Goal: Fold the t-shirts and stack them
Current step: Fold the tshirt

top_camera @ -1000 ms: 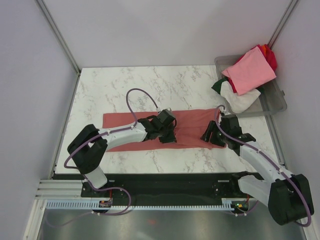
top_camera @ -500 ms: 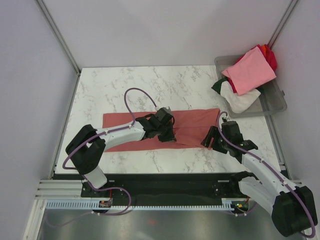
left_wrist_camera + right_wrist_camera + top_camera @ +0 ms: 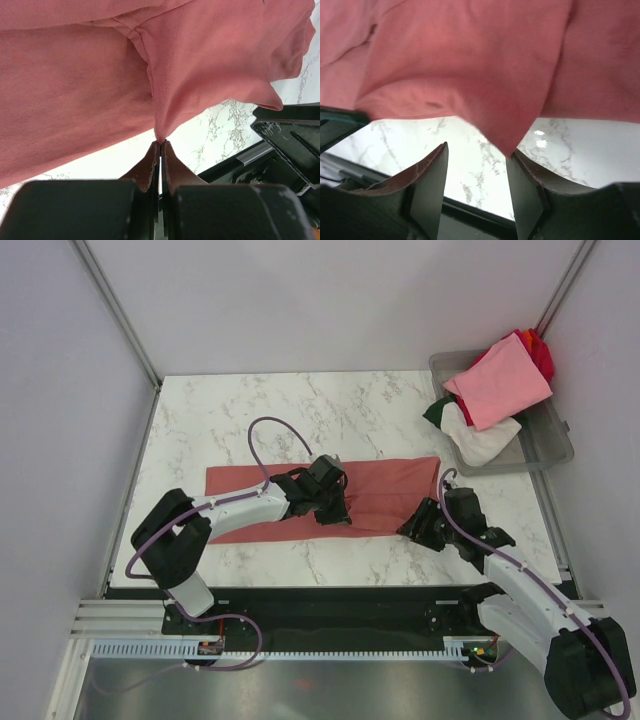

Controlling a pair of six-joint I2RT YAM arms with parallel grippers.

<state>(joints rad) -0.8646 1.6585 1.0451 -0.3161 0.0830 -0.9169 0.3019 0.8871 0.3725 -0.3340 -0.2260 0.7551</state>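
Observation:
The dusty brick-red t-shirt (image 3: 385,495) lies folded into a long strip across the middle of the marble table (image 3: 230,415). My left gripper (image 3: 335,515) is shut on the near edge of the strip at its middle; the left wrist view shows the pinched cloth (image 3: 165,107) rising from the closed tips (image 3: 160,144). My right gripper (image 3: 418,523) is open at the strip's near right corner; in the right wrist view a corner of the cloth (image 3: 505,120) hangs between its fingers (image 3: 431,175). The light pink t-shirt (image 3: 498,382), bright red (image 3: 541,352), white (image 3: 480,437) and dark green (image 3: 436,410) ones are heaped at the back right.
The clear grey plastic tub (image 3: 548,445) stands at the table's back right corner under the heap of shirts. The black base rail (image 3: 330,605) runs along the near table edge. Grey walls close in the left and right sides.
My right gripper has drawn back toward the near edge at the strip's right end and its arm has lowered. The left gripper has not moved, still pinching the shirt's near edge.

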